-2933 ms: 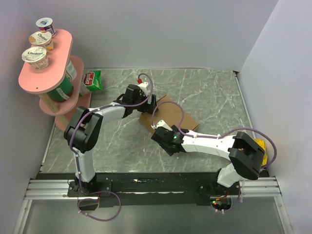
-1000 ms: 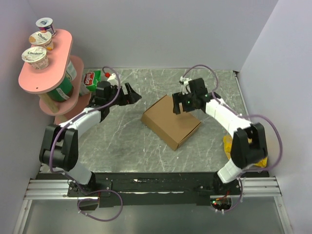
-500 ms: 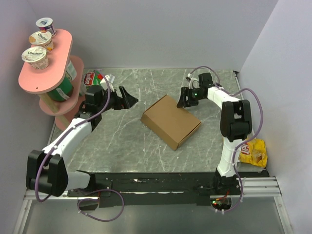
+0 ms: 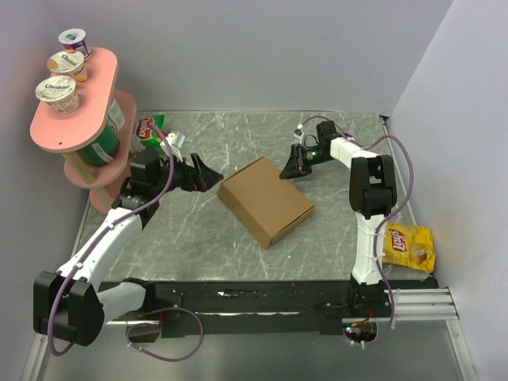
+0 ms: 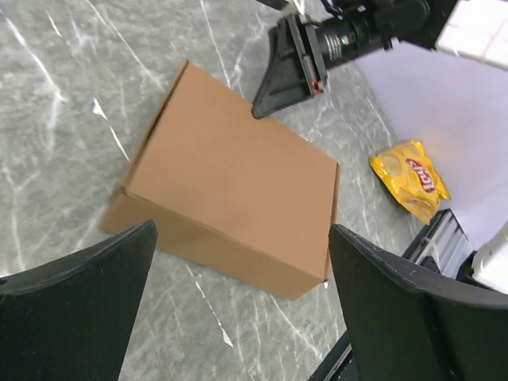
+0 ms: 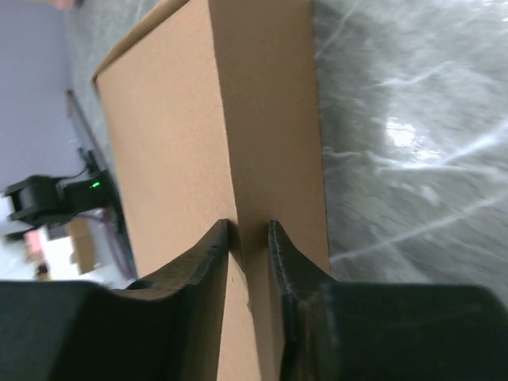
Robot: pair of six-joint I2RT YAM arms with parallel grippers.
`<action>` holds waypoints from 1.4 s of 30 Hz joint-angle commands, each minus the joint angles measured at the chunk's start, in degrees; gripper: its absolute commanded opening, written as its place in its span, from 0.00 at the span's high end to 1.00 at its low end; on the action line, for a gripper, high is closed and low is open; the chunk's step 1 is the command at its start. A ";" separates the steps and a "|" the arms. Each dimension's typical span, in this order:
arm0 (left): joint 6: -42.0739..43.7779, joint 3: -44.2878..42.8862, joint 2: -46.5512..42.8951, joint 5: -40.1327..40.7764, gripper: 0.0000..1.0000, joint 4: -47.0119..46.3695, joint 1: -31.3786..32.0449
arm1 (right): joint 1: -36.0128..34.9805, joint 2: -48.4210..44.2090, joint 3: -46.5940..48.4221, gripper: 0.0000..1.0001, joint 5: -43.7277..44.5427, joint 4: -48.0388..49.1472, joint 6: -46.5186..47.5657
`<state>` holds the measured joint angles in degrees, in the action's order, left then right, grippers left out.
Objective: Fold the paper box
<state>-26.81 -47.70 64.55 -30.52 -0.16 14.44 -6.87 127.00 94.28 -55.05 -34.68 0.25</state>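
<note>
The paper box lies closed and flat on the marble table, a brown cardboard square turned diagonally. It also fills the left wrist view and the right wrist view. My right gripper is at the box's far right corner, its jaws nearly together, with the fingertips pressed against the box's upper edge. It grips the box's edge. My left gripper is wide open and empty, just left of the box's far left corner and apart from it. The box lies ahead of it, between its fingers.
A pink three-tier stand with yogurt cups is at the far left, with a green snack bag beside it. A yellow chip bag lies at the right edge and also shows in the left wrist view. Walls close in behind and on both sides.
The right arm swung away from the box's middle to its far right corner, while the left gripper rose and shifted a little left. In the last half second the box slid a little to the left with the right gripper against it.
</note>
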 commanded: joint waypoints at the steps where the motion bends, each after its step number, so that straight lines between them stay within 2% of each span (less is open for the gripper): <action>1: -1.67 3.23 0.04 -4.36 0.04 -8.00 -0.20 | -1.21 5.71 4.06 0.76 0.73 -7.84 1.76; 5: -1.59 7.27 0.92 -5.43 0.04 -19.40 -0.20 | -1.04 7.99 6.88 0.79 2.31 -9.97 2.39; 9: -2.10 8.94 6.34 -4.37 0.04 -27.59 -0.37 | 0.37 9.49 6.80 0.79 1.88 -10.59 1.60; 13: -2.37 5.26 14.53 -2.26 0.04 -29.62 -1.34 | 1.07 7.04 3.46 0.80 6.86 -8.13 -0.16; 20: -0.44 -1.51 28.93 -7.09 0.04 -35.34 -2.84 | 1.08 5.89 3.63 0.81 14.86 -9.36 -3.76; 24: -2.01 -3.80 33.26 -7.19 0.04 -38.50 -3.62 | 0.37 6.33 5.38 0.86 18.30 -10.76 -5.69; 30: -5.97 -6.17 35.20 -9.90 0.04 -43.25 -7.05 | -1.03 6.51 7.23 0.86 23.74 -11.03 -9.12; 32: -5.71 -6.61 36.25 -13.23 0.04 -44.21 -7.84 | -1.47 6.59 7.76 0.85 25.07 -11.11 -10.09; 40: -10.89 -4.41 43.63 -31.86 0.02 -60.11 -10.48 | -2.09 9.14 12.50 0.85 27.88 -14.54 -12.11; 42: -9.41 -5.03 45.39 -35.72 0.01 -58.90 -10.39 | -2.09 9.23 12.68 0.85 27.54 -14.72 -12.46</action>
<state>-35.35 -52.42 107.24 -54.54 -52.51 4.40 -8.51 131.35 106.96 -43.07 -49.76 -12.43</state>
